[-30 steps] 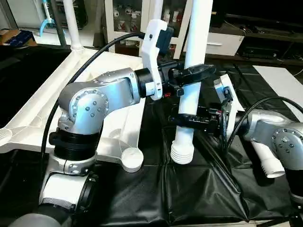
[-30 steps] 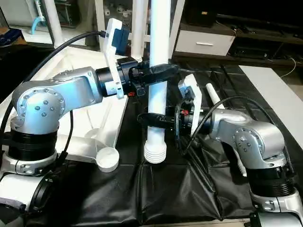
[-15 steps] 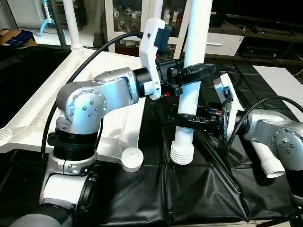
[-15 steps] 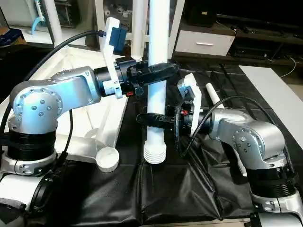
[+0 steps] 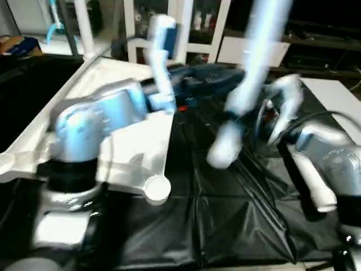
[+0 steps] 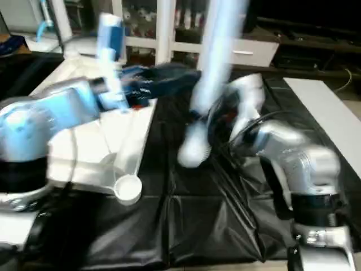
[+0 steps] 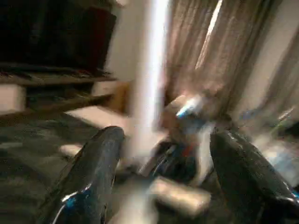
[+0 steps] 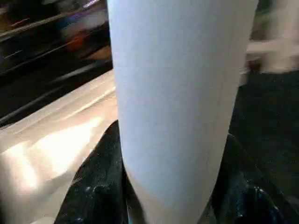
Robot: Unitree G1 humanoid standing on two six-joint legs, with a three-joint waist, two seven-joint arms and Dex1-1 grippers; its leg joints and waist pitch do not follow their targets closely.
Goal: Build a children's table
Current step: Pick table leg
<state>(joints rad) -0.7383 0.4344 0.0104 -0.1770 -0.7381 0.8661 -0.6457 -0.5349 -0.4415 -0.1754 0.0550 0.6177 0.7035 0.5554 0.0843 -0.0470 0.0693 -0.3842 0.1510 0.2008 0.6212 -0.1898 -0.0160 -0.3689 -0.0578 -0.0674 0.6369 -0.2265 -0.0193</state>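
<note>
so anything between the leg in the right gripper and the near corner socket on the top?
Nothing visible. The leg hangs tilted in the right gripper; only bare black mat lies between it and the open corner socket.

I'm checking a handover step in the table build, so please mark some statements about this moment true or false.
1. The right gripper is closed around a white leg. True.
2. The left gripper is clamped on that leg. False: its fingers stand apart with a gap between them, and the leg is beyond them.
3. The table top lies on the robot's left side with a round corner socket facing up. True.
4. The held leg stands straight upright. False: it leans, its ribbed lower end toward the left arm.
5. Another leg lies on the black sheet by the right arm. True: leg.
</note>
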